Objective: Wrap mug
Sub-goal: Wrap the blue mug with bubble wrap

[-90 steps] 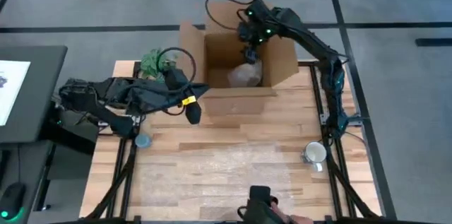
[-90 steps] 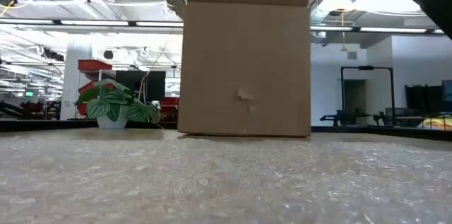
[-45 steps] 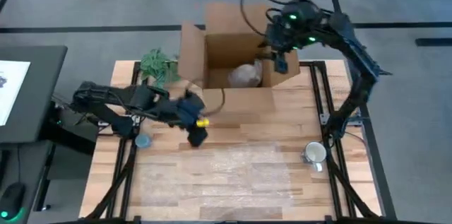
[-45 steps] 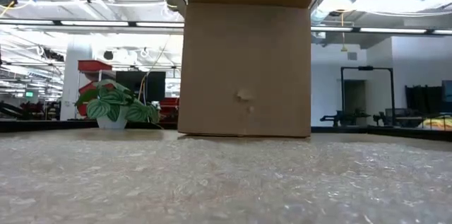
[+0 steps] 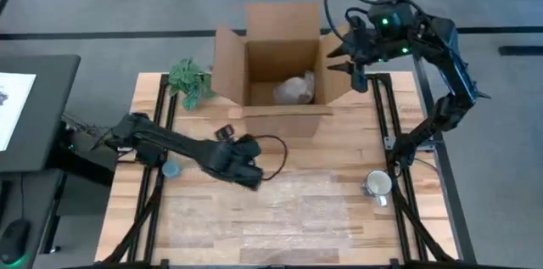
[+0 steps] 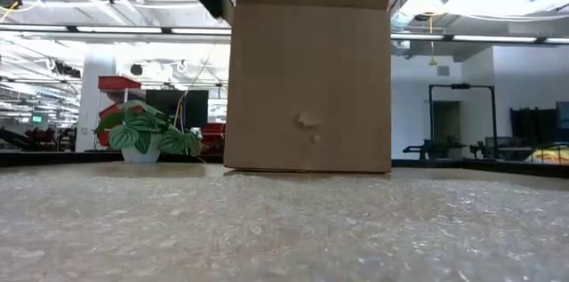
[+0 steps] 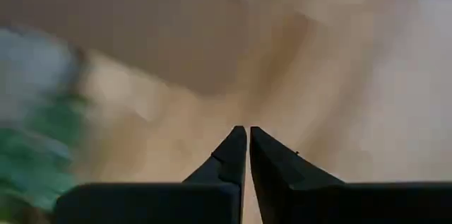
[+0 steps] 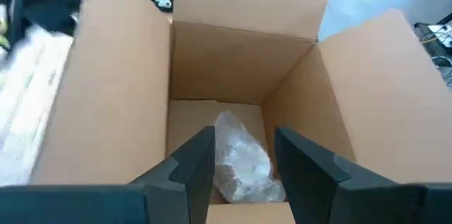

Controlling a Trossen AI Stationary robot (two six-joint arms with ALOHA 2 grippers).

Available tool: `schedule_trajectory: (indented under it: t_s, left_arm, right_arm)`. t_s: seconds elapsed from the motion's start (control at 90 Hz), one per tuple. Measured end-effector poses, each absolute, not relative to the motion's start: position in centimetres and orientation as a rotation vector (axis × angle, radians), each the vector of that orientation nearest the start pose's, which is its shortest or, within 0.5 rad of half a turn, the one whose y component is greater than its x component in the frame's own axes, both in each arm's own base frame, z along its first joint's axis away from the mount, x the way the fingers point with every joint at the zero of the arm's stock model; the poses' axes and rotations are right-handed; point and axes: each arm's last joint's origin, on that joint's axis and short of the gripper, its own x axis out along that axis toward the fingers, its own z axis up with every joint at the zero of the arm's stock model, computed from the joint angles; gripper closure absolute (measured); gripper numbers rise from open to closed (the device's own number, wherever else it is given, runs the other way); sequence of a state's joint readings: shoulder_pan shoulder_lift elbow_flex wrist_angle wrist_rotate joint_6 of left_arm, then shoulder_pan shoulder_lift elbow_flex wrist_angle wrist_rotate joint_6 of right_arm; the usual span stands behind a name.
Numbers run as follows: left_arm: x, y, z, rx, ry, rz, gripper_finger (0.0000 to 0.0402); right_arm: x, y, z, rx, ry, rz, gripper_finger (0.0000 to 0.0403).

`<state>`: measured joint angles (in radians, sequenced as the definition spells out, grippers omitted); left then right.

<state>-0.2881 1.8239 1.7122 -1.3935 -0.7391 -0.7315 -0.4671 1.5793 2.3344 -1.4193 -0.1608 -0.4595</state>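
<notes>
A white mug [image 5: 377,184] stands upright on the wooden table near its right edge. A sheet of bubble wrap [image 5: 276,210] lies flat on the near half of the table. The open cardboard box [image 5: 280,65] at the far edge holds a bubble-wrapped bundle [image 5: 294,91] on its floor, which also shows as the bundle [image 8: 240,159] in the right wrist view. My left gripper [image 5: 250,177] hangs shut over the far edge of the bubble wrap, holding nothing. My right gripper [image 8: 244,146] is open above the box's right flap, its fingers pointing in toward the box.
A small potted plant [image 5: 188,78] stands at the far left beside the box. A small blue round thing [image 5: 172,170] lies near the left edge. In the low view the box [image 6: 309,77] fills the middle, with bubble wrap [image 6: 284,229] in front.
My right gripper has risen out of the box and moved toward the table's right edge, open, leaving the bundle inside. My left gripper has swung from in front of the box toward the near edge, out over the bubble wrap.
</notes>
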Motion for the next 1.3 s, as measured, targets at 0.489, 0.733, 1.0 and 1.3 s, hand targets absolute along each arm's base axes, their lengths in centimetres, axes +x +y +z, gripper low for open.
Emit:
schedule_trajectory:
  t_s: [0.489,0.733,1.0,1.3]
  left_arm:
    - [41.7,-0.3,21.7,0.284,1.204,0.664,0.0402]
    - [41.6,-0.1,22.4,0.252,1.183,0.654,0.0402]
    - [39.3,-5.2,27.0,0.069,1.079,0.493,0.0402]
    - [35.5,-11.3,28.3,-0.007,1.071,0.566,0.0402]
  right_arm:
    - [20.1,-8.7,51.7,-0.107,0.750,-0.135,0.0269]
    - [19.3,-7.0,52.2,-0.060,0.719,-0.119,0.0269]
    - [17.1,-2.5,53.1,0.032,0.687,-0.070,0.0269]
    - [14.5,1.6,50.4,0.404,0.785,-0.116,0.0269]
